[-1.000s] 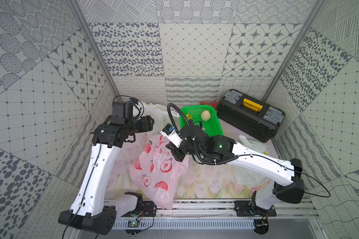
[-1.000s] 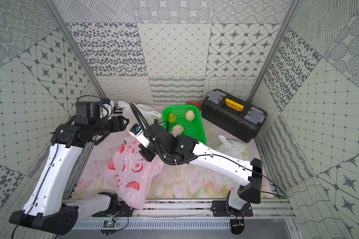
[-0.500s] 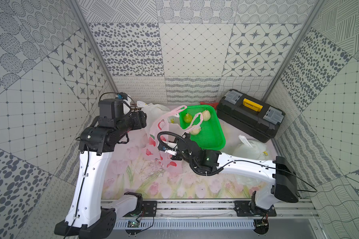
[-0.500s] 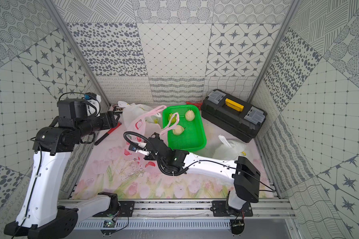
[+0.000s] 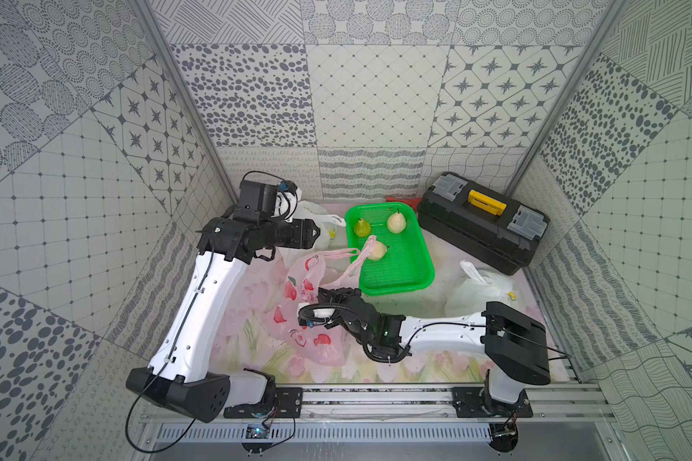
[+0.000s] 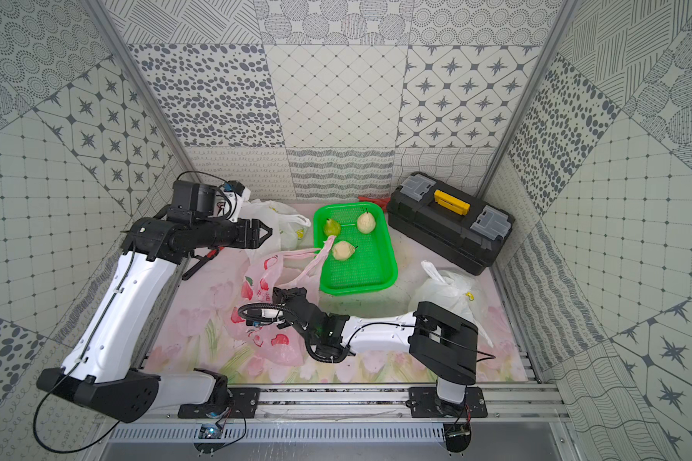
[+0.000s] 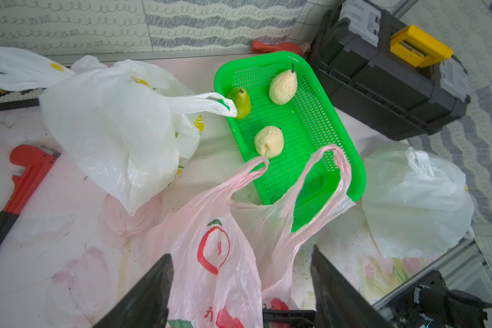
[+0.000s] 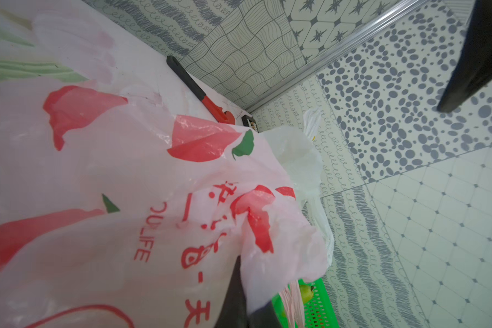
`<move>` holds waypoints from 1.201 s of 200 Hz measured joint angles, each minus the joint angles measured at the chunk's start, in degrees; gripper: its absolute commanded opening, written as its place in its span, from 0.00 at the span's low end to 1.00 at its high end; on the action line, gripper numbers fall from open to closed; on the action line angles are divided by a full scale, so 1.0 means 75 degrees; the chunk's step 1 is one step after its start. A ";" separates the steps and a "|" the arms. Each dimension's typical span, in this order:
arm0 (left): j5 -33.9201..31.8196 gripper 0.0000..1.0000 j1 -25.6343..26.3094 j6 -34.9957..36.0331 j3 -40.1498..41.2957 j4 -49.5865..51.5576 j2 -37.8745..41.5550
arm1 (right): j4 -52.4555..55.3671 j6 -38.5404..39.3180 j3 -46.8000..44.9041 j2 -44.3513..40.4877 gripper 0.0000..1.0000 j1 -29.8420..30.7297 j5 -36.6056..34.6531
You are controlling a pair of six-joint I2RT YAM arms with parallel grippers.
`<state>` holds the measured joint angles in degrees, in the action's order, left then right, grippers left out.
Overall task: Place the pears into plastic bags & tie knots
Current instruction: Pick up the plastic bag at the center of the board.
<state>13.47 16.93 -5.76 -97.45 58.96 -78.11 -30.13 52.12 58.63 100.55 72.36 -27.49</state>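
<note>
Both right gripper (image 5: 327, 294) fingers (image 8: 232, 298) are clamping the pink bag (image 5: 296, 319) near its mouth. It is held up lengthwise 6-to-12 o'clock, handles pointing 1 o'clock into the basket (image 5: 400, 275). Left gripper (image 5: 315, 231) is hovering open above. Three pears (image 5: 396, 222) are sitting inside.

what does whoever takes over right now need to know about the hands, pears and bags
Left hand: open, empty, raised.
Right hand: shut on pink bag, which is held up above the table with its handles draped over green basket.
Three pears lie loose in the basket.
Two white bags sit bulging, aside; contents hidden.
Left: load those pears into pink bag, knot it.
</note>
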 measured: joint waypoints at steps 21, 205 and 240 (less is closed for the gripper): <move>0.0026 0.78 0.0149 0.0393 -0.0041 0.0015 -0.0533 | -0.0364 0.0335 -0.0224 -0.0015 0.00 0.0000 -0.0026; -0.1373 0.00 0.0933 0.1830 -0.0216 0.1084 -0.3917 | 0.0050 -0.0291 -0.0460 -0.0530 0.13 -0.0119 -0.0012; -0.1486 0.00 0.0629 0.1778 -0.0991 0.1239 -0.3232 | 0.0959 -0.1539 -0.0361 -0.0979 0.28 -0.0149 0.0041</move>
<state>2.33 21.65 7.57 -104.88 68.25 -102.35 -22.94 40.58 55.92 93.21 71.24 -27.18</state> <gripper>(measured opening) 0.047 0.234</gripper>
